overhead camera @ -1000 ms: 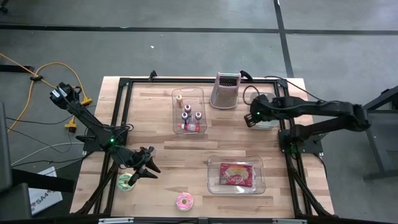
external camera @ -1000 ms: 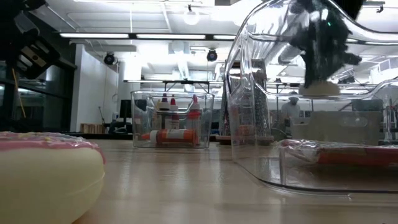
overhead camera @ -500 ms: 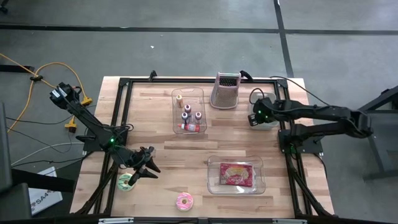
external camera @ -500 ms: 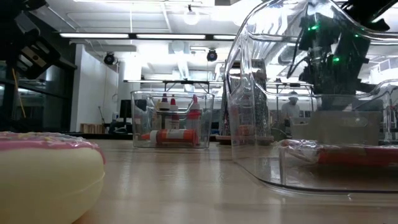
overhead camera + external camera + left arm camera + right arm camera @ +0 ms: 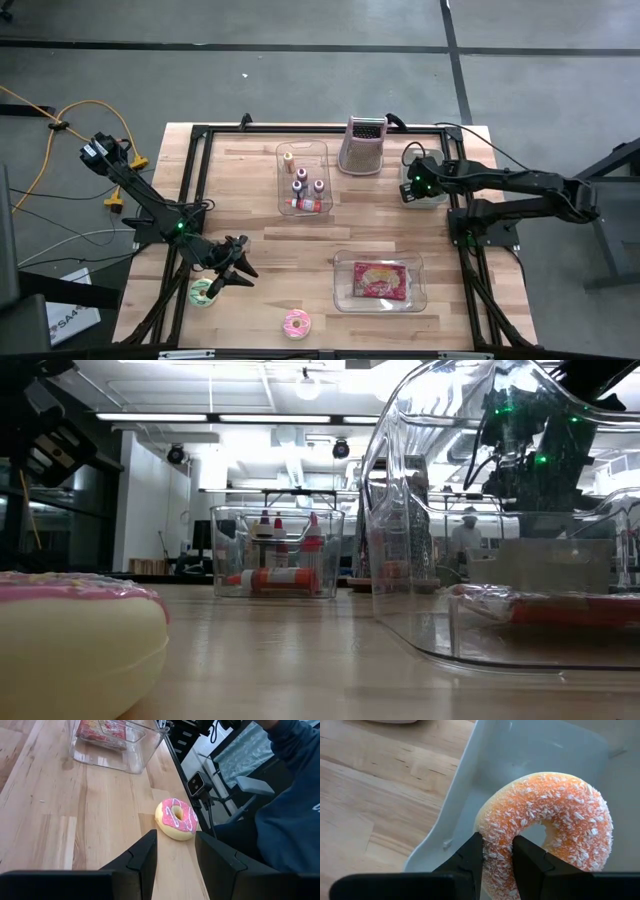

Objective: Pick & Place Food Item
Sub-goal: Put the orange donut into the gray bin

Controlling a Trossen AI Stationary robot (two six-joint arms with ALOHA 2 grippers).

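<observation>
The right end effector (image 5: 496, 857) is clamped on an orange coconut-sprinkled doughnut (image 5: 550, 825), held inside a clear bin (image 5: 428, 192) at the counter's (image 5: 250, 210) right edge. The left end effector (image 5: 175, 852), fingers apart and empty, hovers near the front-left corner, facing a pink-frosted doughnut (image 5: 176, 818).

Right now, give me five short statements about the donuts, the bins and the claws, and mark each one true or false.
1. The right claw grips an orange sprinkled donut by its ring. True.
2. That donut hangs over the bare wood of the table. False: it is held over a pale bin near the table's right edge.
3. The left claw is shut on the pink-iced donut. False: its fingers are apart and empty, and the donut lies on the table ahead of them.
4. A clear bin near the middle of the table holds small bottles. True.
5. The metal grater lies flat inside the clear bin with the red packet. False: it stands upright at the table's far edge.
</observation>
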